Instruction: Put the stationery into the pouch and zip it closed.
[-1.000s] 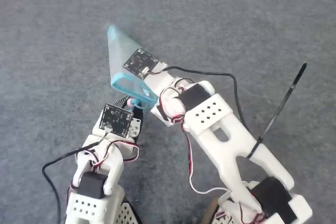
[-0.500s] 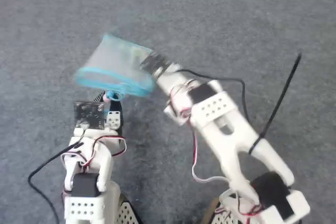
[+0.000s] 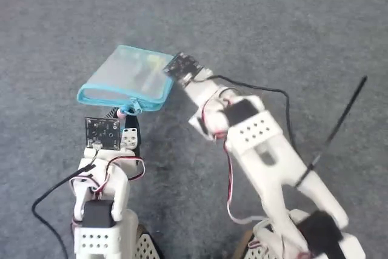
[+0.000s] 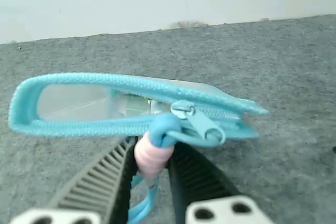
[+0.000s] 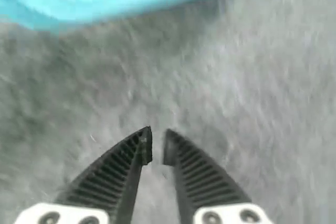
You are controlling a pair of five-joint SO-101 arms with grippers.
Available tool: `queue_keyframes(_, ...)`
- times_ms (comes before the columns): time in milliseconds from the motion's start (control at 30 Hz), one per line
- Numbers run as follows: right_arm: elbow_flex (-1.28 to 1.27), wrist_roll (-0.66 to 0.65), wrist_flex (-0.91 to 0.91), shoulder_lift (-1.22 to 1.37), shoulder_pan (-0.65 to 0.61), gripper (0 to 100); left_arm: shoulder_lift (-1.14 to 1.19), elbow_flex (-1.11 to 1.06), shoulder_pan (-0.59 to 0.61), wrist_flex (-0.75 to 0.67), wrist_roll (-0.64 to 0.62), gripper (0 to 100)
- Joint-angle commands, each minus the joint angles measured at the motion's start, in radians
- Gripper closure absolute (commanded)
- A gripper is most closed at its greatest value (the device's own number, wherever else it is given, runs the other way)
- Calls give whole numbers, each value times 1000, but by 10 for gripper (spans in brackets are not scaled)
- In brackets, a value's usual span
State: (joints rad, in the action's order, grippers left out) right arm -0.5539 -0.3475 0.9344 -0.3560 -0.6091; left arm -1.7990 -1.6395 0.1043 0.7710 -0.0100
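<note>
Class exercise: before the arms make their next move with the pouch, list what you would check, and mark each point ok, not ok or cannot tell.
1. Left gripper is clamped on the pink pull: ok.
2. Pull is tied to the slider: ok, a blue cord joins them.
3. Zip is closed: not ok. The pouch gapes along the stretch on one side of the slider.
4. Stationery is inside: ok for what shows through the clear wall; whether that is all of it, cannot tell.
5. Right gripper is bracing the pouch: not ok. It holds nothing, and the pouch edge lies beyond its tips, over the mat.
</note>
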Motion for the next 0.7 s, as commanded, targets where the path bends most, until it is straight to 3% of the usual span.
queue_keyframes(0,-57,-14,-117,-148,-81,854,-23,62,5,-34,-17,988)
queue_keyframes(233,-120,-17,-186,-209,-171,713,-23,61,3,-34,-15,988)
queue_keyframes(433,-118,-130,-226,-208,-246,713,-23,61,3,-34,-15,988)
queue_keyframes(667,-104,-215,-331,-143,-248,714,-23,61,3,-32,-15,988)
